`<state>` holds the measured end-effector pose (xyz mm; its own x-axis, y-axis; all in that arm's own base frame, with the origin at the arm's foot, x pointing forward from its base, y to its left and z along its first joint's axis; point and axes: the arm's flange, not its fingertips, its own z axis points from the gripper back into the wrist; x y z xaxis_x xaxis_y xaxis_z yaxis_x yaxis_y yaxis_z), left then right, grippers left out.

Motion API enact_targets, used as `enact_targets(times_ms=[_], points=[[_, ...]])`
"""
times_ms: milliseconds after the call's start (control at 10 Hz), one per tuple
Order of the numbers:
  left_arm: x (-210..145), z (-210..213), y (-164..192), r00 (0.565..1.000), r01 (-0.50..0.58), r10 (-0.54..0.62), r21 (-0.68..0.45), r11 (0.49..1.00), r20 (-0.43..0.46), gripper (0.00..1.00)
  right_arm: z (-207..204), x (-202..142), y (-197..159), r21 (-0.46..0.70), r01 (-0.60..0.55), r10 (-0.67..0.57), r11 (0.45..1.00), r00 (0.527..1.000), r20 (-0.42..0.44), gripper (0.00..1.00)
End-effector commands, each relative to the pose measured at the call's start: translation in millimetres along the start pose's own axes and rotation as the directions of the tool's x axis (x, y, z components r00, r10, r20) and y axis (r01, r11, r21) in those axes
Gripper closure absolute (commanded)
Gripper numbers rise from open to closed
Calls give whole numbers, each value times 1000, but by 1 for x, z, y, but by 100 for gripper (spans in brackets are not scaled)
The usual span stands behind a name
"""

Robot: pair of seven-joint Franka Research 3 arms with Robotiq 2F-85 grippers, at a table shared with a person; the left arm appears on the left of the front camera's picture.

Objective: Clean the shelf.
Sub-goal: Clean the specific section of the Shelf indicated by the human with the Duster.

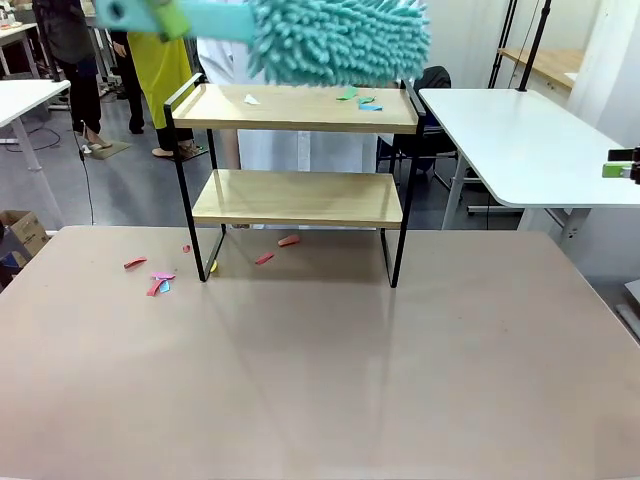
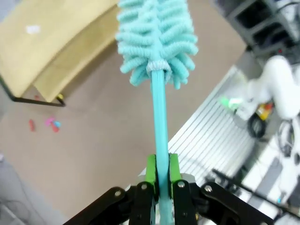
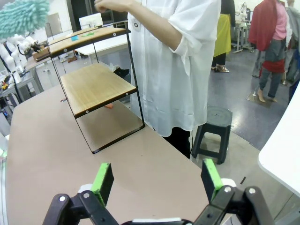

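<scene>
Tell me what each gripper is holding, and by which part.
The left gripper is shut on the teal duster, pinching its thin handle well back from the fluffy head. The right gripper is open and holds nothing.

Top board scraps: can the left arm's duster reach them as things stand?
Probably yes. The left gripper is shut on the duster, whose head hangs over the top board of the shelf; nothing shows between it and the scraps.

The shelf [image 1: 297, 197] stands upright at the far side of the table [image 1: 320, 380], two light wood boards in a thin black frame. The lower board is bare. Small paper scraps [image 1: 368, 103] lie on the top one, white towards its left end, green and blue towards its right.
</scene>
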<state>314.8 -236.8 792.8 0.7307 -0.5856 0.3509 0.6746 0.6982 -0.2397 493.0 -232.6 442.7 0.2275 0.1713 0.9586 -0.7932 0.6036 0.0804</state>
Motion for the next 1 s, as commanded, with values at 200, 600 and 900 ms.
enact_targets(times_ms=[200, 600, 900], points=[[104, -9, -65, 952, -307, 296, 182, 934, 82, 87, -1, 2, 1, -1, -6, 6, 1000, 1000, -6, 0], [108, -37, -69, 939, -342, 325, 197, 919, 114, 87, -1, 2, 1, -1, -6, 6, 1000, 1000, -6, 0], [122, -69, -86, 906, -420, 389, 240, 875, 168, 87, -1, 2, 1, -1, -6, 6, 1000, 1000, -6, 0]])
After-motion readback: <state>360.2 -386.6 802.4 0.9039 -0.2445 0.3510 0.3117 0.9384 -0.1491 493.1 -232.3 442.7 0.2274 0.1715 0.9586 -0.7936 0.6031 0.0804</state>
